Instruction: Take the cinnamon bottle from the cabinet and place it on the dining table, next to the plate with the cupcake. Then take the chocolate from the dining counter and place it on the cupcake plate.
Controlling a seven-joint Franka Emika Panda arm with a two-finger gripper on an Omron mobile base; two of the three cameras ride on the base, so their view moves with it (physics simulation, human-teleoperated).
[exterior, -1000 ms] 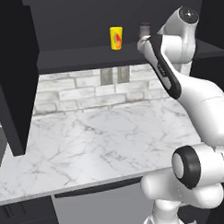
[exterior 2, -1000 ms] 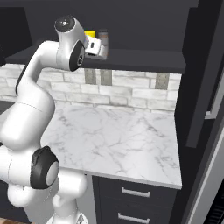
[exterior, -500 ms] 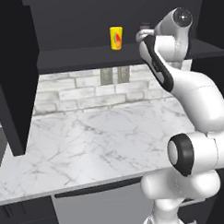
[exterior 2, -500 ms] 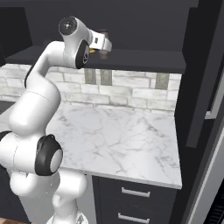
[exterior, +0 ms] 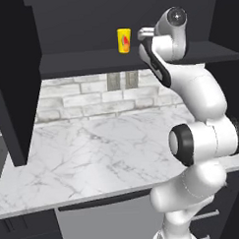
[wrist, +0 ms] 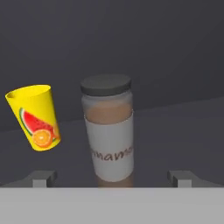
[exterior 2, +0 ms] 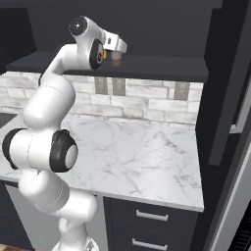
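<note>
We see the marble worktop (exterior: 93, 152) below the black cabinet (exterior: 114, 60). On its shelf, cinnamon bottle (wrist: 108, 131) stands upright w/ yellow cup (wrist: 36, 117) just beside it. Tool (wrist: 111, 177) spread wide, fingertips (wrist: 43, 177) still short of the bottle, not touching.

Gripper (wrist: 111, 177) jaws wide apart, cinnamon bottle still ahead of fingertips, clear gap both sides. Yellow canister (wrist: 36, 117) stands just left of bottle, near left fingertip, narrowing room there. Right of bottle: bare dark shelf (wrist: 183, 131), open. Behind bottle: dark cabinet back wall (wrist: 131, 43) blocks further reach.
</note>
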